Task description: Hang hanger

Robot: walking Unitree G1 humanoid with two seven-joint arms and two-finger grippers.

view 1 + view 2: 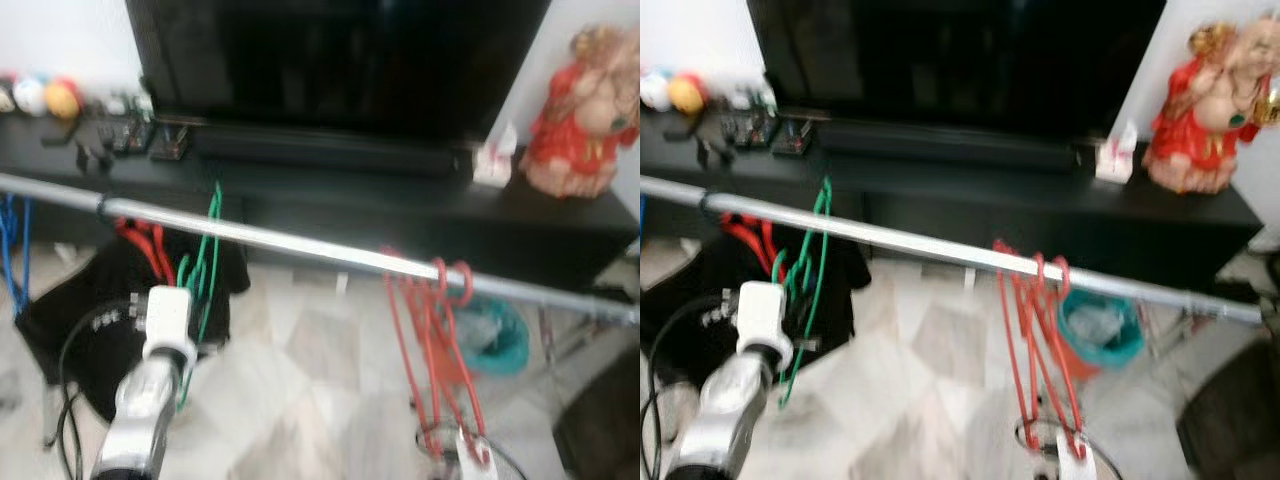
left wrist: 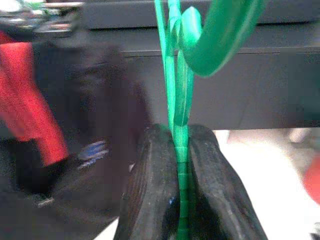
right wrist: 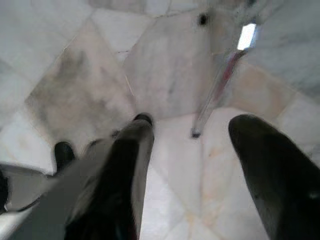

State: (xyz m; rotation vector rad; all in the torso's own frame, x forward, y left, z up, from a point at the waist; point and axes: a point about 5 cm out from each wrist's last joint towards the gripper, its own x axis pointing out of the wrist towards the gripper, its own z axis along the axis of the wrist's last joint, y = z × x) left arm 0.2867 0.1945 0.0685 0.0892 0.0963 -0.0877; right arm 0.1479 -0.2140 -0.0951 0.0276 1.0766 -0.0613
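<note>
A: Left wrist view, nearest first: how many fingers on the green hanger (image 2: 180, 150)?

B: 2, the left claw (image 2: 179, 200) pinched tight on its stem. The right claw (image 3: 195, 165) hangs with its 2 fingers apart above the marble floor (image 3: 165, 75).

A: And farther out?

B: 1 silver rail (image 1: 300, 245), the green hook just under or against it, too blurred to tell. Red hangers (image 1: 430, 340) bunch on the rail, count unclear. Behind: 1 dark worktop (image 1: 400, 200), 1 screen (image 1: 340, 60) cut off above, 1 red figurine (image 1: 585, 110).
</note>
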